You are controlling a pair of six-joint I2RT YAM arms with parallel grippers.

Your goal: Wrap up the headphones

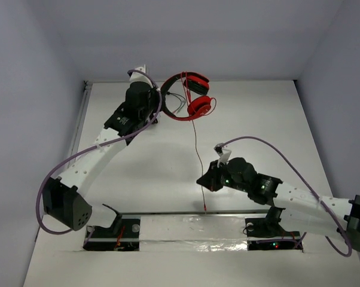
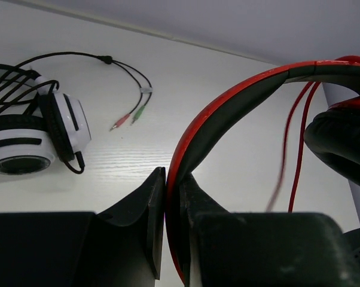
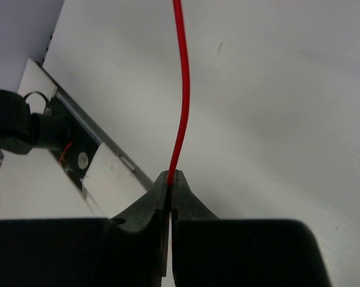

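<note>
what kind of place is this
Probably a robotics lab test cell: a white table boxed in by plain grey walls, with a left arm and a right arm bolted at its near edge, handling red headphones.

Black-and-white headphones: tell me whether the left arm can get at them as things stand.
Probably not yet. The left end effector is shut on the headband of the red headphones, so it would have to let go first. The black-and-white headphones lie close by on the table, with nothing between.
</note>
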